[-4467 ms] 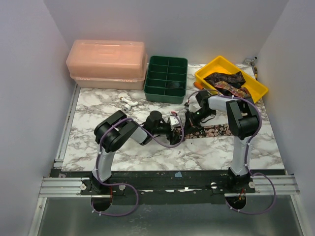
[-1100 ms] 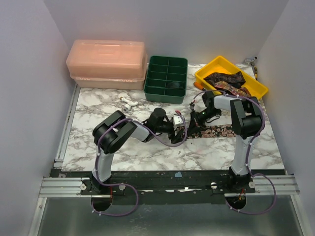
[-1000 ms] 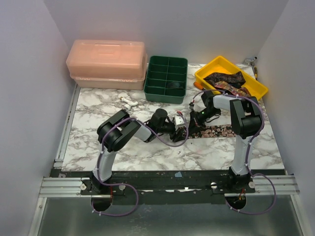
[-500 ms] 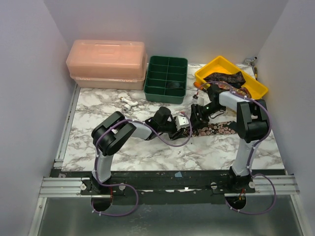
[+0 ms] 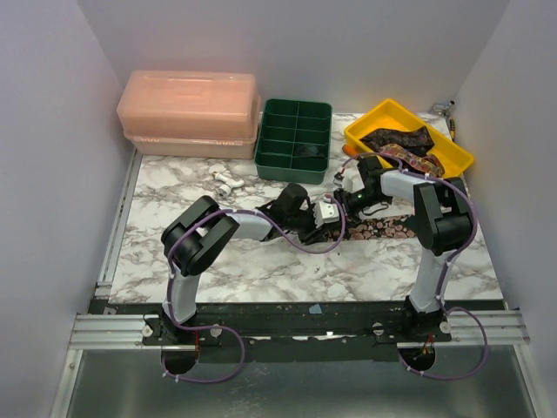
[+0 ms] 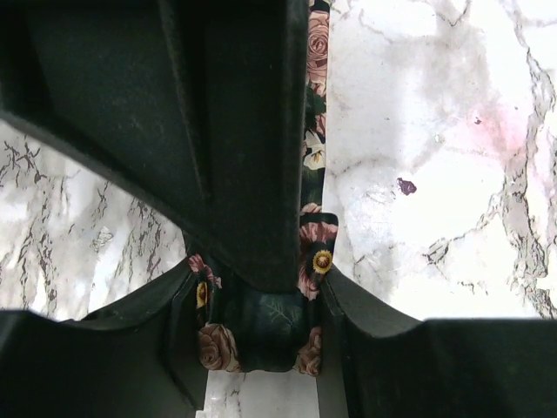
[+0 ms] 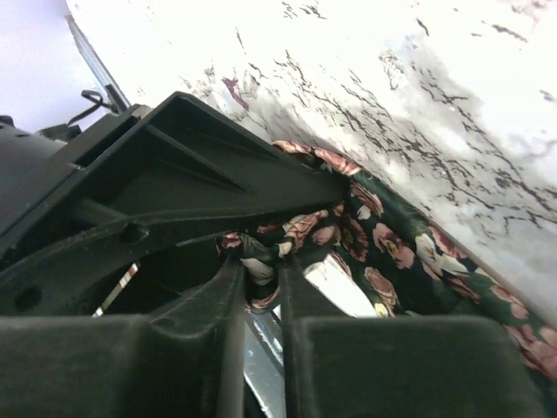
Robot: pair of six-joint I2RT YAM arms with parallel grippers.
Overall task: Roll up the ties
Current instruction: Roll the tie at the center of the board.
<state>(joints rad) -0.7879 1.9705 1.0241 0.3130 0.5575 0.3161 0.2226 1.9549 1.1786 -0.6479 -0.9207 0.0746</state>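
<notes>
A dark floral tie (image 5: 381, 228) lies flat on the marble table, right of centre, with its left end rolled up. My left gripper (image 5: 325, 213) is shut on that rolled end (image 6: 261, 326), which sits between its fingers (image 6: 348, 313). The tie's strip (image 6: 315, 96) runs away from the roll. My right gripper (image 5: 348, 197) meets it from the far right and is shut on a fold of the same tie (image 7: 261, 266). The flat strip (image 7: 392, 248) lies beside it. More ties (image 5: 402, 144) lie in the yellow tray (image 5: 369, 122).
A green compartment tray (image 5: 296, 139) stands at the back centre. A pink lidded box (image 5: 190, 113) stands at the back left. Small white plastic pieces (image 5: 226, 182) lie on the marble in front of the box. Grey walls close both sides.
Both grippers have moved right and a little farther back together, with the rolled end of the tie between them. The flat stretch of tie on the table is about as long as before.
</notes>
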